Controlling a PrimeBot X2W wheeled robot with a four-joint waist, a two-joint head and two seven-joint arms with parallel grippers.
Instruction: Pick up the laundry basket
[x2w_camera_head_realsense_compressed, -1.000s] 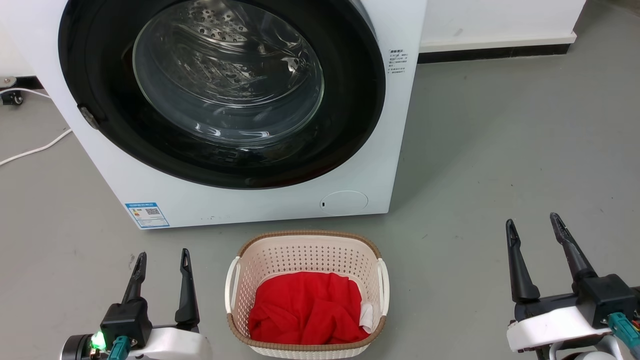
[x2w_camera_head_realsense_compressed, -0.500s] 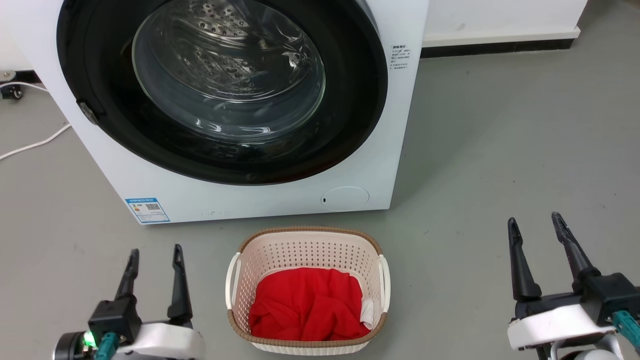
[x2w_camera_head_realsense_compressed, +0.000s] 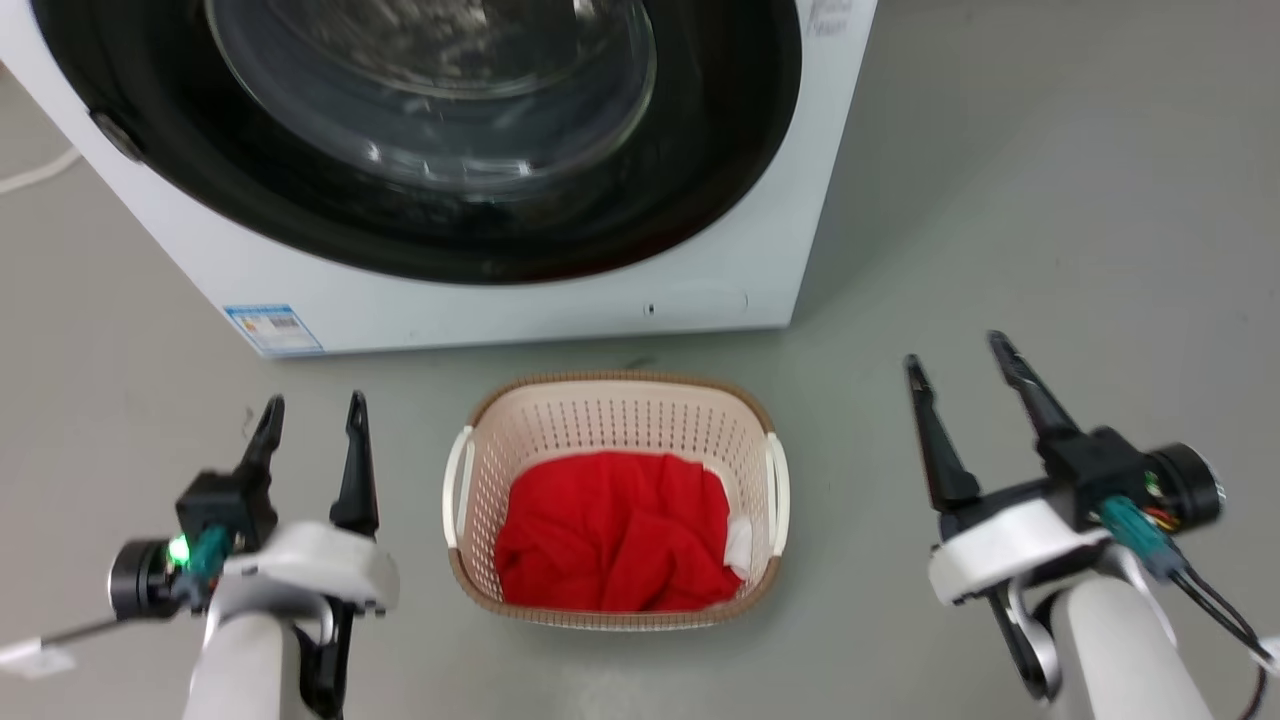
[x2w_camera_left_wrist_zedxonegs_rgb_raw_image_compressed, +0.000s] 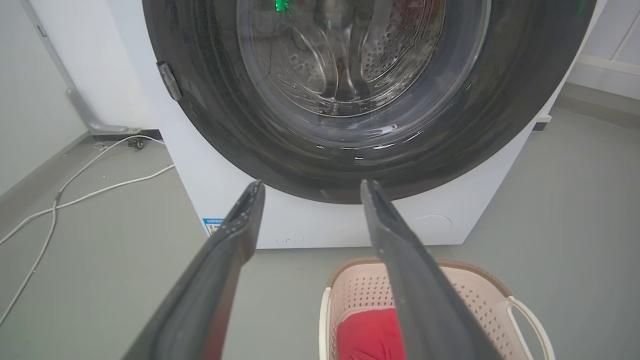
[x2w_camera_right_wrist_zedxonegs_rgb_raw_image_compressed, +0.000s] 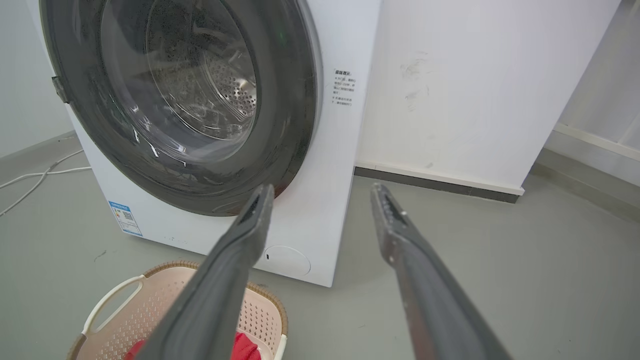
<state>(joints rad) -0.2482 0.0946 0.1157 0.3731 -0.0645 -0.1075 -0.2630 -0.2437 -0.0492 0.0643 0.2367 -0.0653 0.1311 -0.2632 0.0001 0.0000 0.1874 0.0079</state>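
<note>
Where a bare grey floor (x2w_camera_head_realsense_compressed: 1050, 200) spreads across the room, one large white washing machine (x2w_camera_head_realsense_compressed: 500, 315) stands at the back, its single round glass door (x2w_camera_head_realsense_compressed: 430, 80) ringed in black and apparently shut. Just in front of it, not touching it and centred between the robot's arms, sits the one laundry basket (x2w_camera_head_realsense_compressed: 615, 425). It is cream, perforated and rounded-rectangular, with a brown woven-look rim, and it rests flat on the floor.

Two grippers flank the basket, neither touching it. The left gripper (x2w_camera_head_realsense_compressed: 313, 403) hovers near the basket's left side, its two dark fingers parted with nothing between them. The right gripper (x2w_camera_head_realsense_compressed: 955, 350) hangs farther off on the right, its fingers likewise spread and empty.

Inside the basket lies one crumpled red cloth (x2w_camera_head_realsense_compressed: 615, 535), with one small scrap of white fabric (x2w_camera_head_realsense_compressed: 738, 545) tucked against the right wall. Two white loop handles (x2w_camera_head_realsense_compressed: 455, 490) stand on the basket's left and right sides, one on each.

Judging by its thin plastic and small load, the basket should be light and fairly stiff, though the walls may flex if squeezed and the smooth plastic could slip. The loop handles look like the safest hold — one gripper closing on each, raised evenly so the basket stays level.
</note>
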